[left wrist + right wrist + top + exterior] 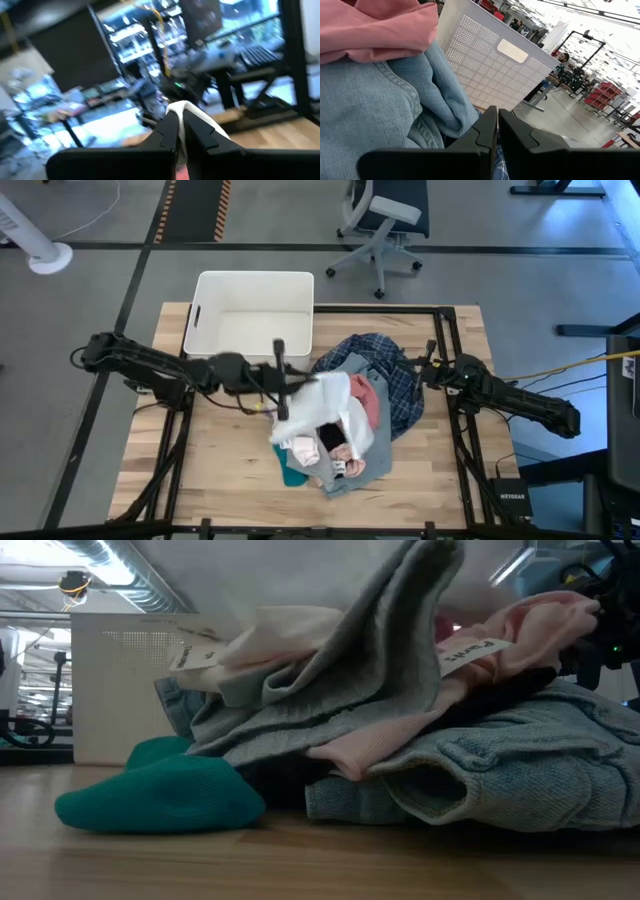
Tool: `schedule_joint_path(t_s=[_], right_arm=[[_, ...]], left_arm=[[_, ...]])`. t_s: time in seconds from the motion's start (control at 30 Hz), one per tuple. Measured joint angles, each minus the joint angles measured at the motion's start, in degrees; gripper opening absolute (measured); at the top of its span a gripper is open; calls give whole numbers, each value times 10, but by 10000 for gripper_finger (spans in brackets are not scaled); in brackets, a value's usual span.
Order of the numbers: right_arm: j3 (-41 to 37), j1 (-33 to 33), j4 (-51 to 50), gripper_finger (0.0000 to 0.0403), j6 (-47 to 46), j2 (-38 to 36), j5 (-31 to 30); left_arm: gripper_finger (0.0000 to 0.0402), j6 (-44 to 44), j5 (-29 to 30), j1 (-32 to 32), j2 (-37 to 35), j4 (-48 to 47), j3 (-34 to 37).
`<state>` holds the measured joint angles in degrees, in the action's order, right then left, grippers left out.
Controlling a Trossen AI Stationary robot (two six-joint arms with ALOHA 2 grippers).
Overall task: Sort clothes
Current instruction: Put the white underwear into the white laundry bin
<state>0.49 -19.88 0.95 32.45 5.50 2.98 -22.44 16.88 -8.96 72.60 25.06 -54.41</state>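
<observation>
1. Clothes lie heaped at the middle of the wooden bench, beside the white bin.
2. Left claw is clenched on the white top, lifting its edge.
3. Right claw, clenched, rests at the dark blue plaid shirt.

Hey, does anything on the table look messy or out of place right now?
Yes: the clothes lie in one jumbled heap, white top over pink piece and light blue denim, while the white rectangular plastic bin has no clothing in it.
</observation>
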Motion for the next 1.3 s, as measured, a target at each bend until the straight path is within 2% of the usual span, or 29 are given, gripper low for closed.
schedule_joint_path(t_s=[0.13,0.3,0.43,0.63,0.87,0.93,1.1,1.3], right_arm=[[0,0,0,35,0,0,0],[0,0,0,35,0,0,0],[0,0,0,35,0,0,0],[0,0,0,35,0,0,0],[0,0,0,35,0,0,0],[0,0,0,35,0,0,0],[0,0,0,35,0,0,0],[0,0,0,35,0,0,0]], left_arm=[[4,-15,3,34,-44,10,0],[4,-46,5,72,-96,66,-1],[4,-83,21,106,-130,71,-23],[4,-158,50,157,-162,76,-65],[4,-167,72,240,-174,68,-78],[4,-152,91,266,-174,47,-78],[4,-92,97,326,-158,-48,-78],[4,-42,108,370,-139,-183,-77]])
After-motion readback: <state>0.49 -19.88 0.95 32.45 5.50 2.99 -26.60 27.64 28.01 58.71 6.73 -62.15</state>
